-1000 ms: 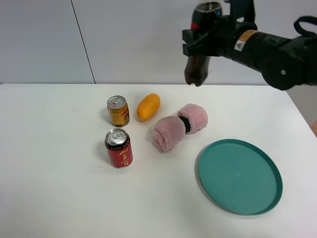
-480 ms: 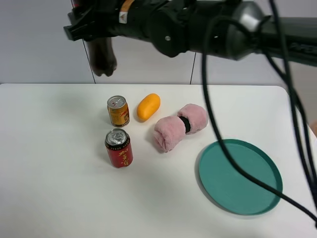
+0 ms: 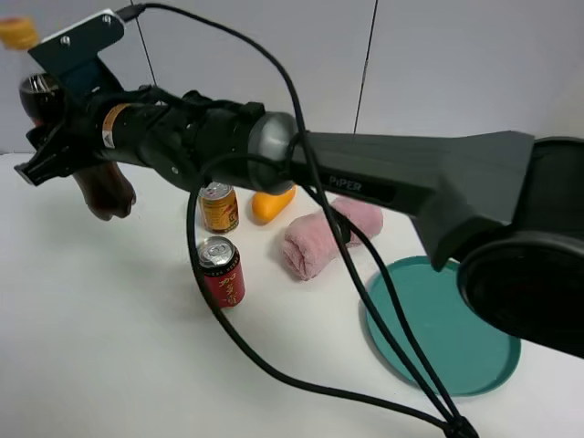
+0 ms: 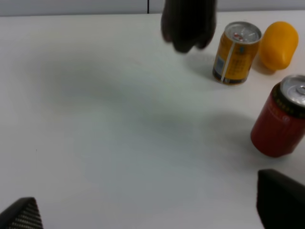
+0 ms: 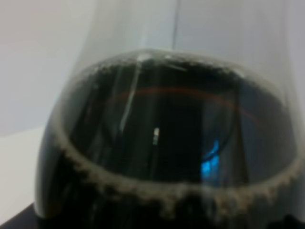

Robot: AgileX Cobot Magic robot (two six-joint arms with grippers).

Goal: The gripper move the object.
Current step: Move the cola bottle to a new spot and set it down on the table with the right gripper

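Note:
The cola bottle (image 3: 102,189) hangs tilted in the air over the table's far left, with its yellow-orange cap (image 3: 18,33) at the top. My right gripper (image 3: 62,148) has reached across from the right and is shut on the bottle's middle. The right wrist view is filled by the bottle's dark cola (image 5: 167,143). In the left wrist view the bottle's base (image 4: 188,26) hovers above the table beside the gold can (image 4: 236,52). My left gripper (image 4: 152,212) is open and empty, high over bare table; it does not show in the exterior view.
A gold can (image 3: 219,206), a red can (image 3: 219,271), an orange fruit-like object (image 3: 272,204) and a pink plush roll (image 3: 324,235) sit mid-table. A teal plate (image 3: 438,333) lies at the right. The right arm and its black cables (image 3: 274,365) span the table.
My right arm has swung the bottle from the upper right across to the far left and lower toward the table. The cans, fruit, plush and plate have not moved.

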